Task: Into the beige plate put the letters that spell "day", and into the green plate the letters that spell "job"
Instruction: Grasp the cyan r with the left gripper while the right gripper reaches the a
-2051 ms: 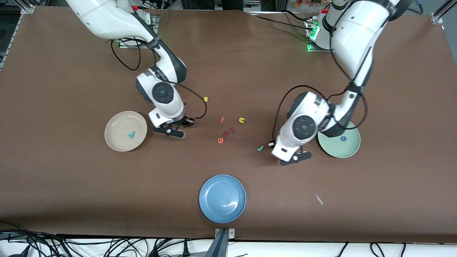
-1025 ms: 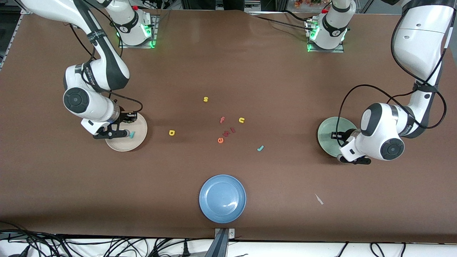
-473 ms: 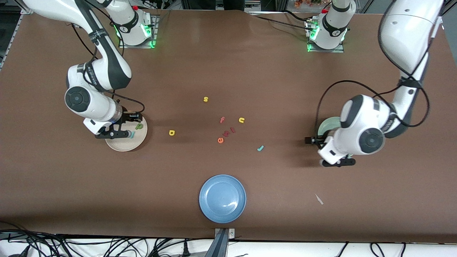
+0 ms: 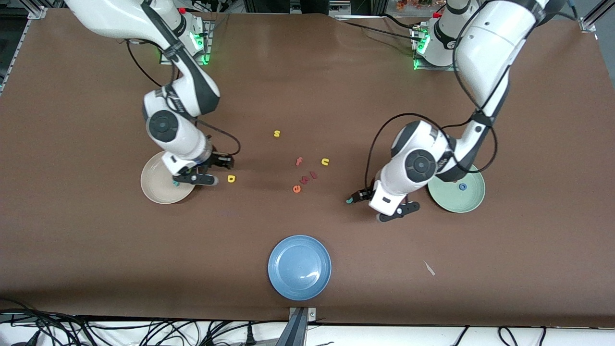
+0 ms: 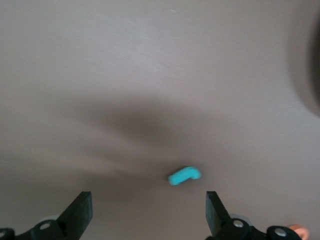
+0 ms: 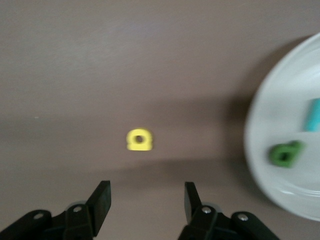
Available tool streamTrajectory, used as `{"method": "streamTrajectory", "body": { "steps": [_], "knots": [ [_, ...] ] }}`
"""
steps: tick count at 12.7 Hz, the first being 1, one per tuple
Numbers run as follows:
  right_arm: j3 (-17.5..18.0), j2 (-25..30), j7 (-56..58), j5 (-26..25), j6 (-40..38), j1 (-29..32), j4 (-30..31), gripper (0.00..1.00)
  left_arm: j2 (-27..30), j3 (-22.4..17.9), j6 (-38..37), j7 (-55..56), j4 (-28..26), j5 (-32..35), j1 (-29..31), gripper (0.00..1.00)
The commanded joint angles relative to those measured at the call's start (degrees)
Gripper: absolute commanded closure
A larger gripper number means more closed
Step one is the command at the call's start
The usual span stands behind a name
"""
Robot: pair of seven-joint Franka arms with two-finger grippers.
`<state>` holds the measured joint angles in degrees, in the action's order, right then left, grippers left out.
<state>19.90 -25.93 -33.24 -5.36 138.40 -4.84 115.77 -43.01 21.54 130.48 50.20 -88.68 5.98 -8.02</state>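
The beige plate [image 4: 156,185] [image 6: 280,115] holds the green "d" [image 6: 285,153] and the teal "y" [image 6: 314,115]. My right gripper [image 4: 214,171] [image 6: 146,192] hangs open just past the plate's rim, toward the table's middle. The yellow "a" [image 4: 231,179] [image 6: 139,140] lies on the cloth just ahead of its fingers. The green plate [image 4: 456,199] carries the blue "o" [image 4: 462,187]. My left gripper [image 4: 378,205] [image 5: 147,205] is open wide and low over the table beside that plate. The teal "j" [image 4: 349,200] [image 5: 184,175] lies just ahead of its jaws, untouched.
Loose letters sit mid-table: a yellow "s" [image 4: 276,133], a pink "f" [image 4: 299,161], a yellow "u" [image 4: 325,162], an orange "e" [image 4: 296,189] and two small red pieces [image 4: 308,178]. A blue plate [image 4: 299,267] lies near the front edge.
The right gripper let the green "d" go in the beige plate and swung out to the yellow "a". The left arm came from the green plate to the teal "j". Both grippers opened.
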Motion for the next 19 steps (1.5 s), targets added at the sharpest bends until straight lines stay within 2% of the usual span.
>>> {"method": "streamTrajectory", "body": {
  "steps": [1, 4, 6, 10, 12, 14, 16, 17, 19],
  "knots": [
    [-0.3, -2.4, -1.1, -0.3, 4.6, -0.6, 0.2, 0.33, -4.9, -2.5, 0.6, 2.1, 6.1, -0.6, -3.1, 0.03],
    [-0.6, -4.2, -1.0, -2.5, 7.9, -0.9, -0.2, 0.33, -6.6, -6.2, 0.9, 2.1, 7.6, -0.6, -7.2, 0.20],
    [-1.3, -4.2, -0.9, -4.3, 7.9, -0.7, -0.4, 0.33, -7.6, -7.3, 3.6, 2.8, 8.0, -0.6, -8.9, 0.20],
    [-1.7, -6.3, -1.0, -5.1, 10.9, -0.9, -0.3, 0.33, -7.7, -7.7, 3.7, 3.4, 7.7, -0.5, -10.5, 0.20],
    [-2.5, -7.1, -1.0, -5.3, 12.1, -1.4, -0.3, 0.34, -8.1, -7.7, 3.6, 3.4, 7.6, -0.4, -10.6, 0.30],
    [-3.3, -7.8, -1.1, -5.5, 13.2, -2.1, -0.3, 0.36, -8.5, -7.9, 3.7, 3.4, 7.6, -0.4, -10.6, 0.33],
    [-3.7, -8.1, -1.0, -5.5, 13.7, -2.5, -0.2, 0.48, -8.8, -8.3, 3.6, 3.4, 7.6, -0.4, -10.7, 0.37],
    [-3.7, -8.1, -1.0, -5.5, 13.7, -2.5, -0.2, 0.59, -8.8, -8.3, 3.6, 3.4, 7.6, -0.4, -10.9, 0.40],
    [-4.1, -8.0, -0.9, -6.0, 13.6, -2.5, -0.2, 0.88, -8.9, -8.4, 3.6, 3.4, 7.6, -0.4, -10.9, 0.41]
  ]
}}
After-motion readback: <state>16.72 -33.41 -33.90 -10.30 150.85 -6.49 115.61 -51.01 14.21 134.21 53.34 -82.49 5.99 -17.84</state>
